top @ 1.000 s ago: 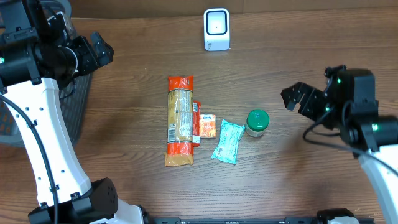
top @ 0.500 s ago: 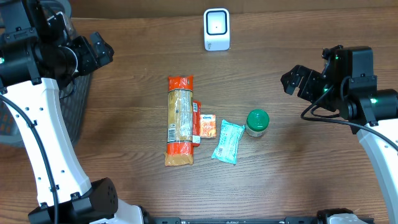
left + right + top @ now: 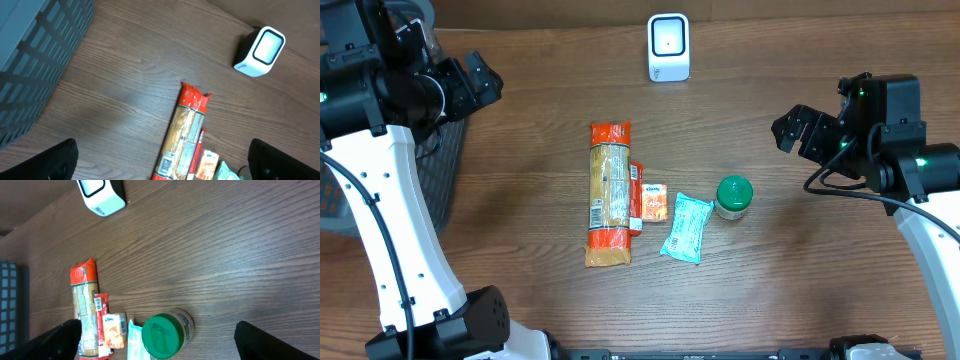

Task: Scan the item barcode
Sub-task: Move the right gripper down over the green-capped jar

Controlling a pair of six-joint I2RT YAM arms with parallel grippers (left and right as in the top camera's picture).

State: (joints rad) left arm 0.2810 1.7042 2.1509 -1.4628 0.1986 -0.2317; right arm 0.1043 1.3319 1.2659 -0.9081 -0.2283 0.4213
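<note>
Several items lie in a row mid-table: a long orange-ended pasta pack (image 3: 609, 195), a small orange packet (image 3: 653, 202), a teal pouch (image 3: 685, 228) and a green-lidded jar (image 3: 733, 195). The white barcode scanner (image 3: 668, 47) stands at the back centre. My left gripper (image 3: 482, 84) hovers open at the far left, well away from the items; its wrist view shows the pasta pack (image 3: 187, 137) and the scanner (image 3: 260, 51). High to the right of the jar, my right gripper (image 3: 790, 141) is open and empty. The jar (image 3: 166, 333) shows below it, between its fingers (image 3: 260, 340).
A dark grey slatted basket (image 3: 442, 175) stands at the table's left edge, under the left arm, and fills the upper left of the left wrist view (image 3: 35, 55). Bare wooden tabletop surrounds the items and the scanner.
The right arm shifted slightly toward the back of the table, then held still. The left arm and the items have not moved.
</note>
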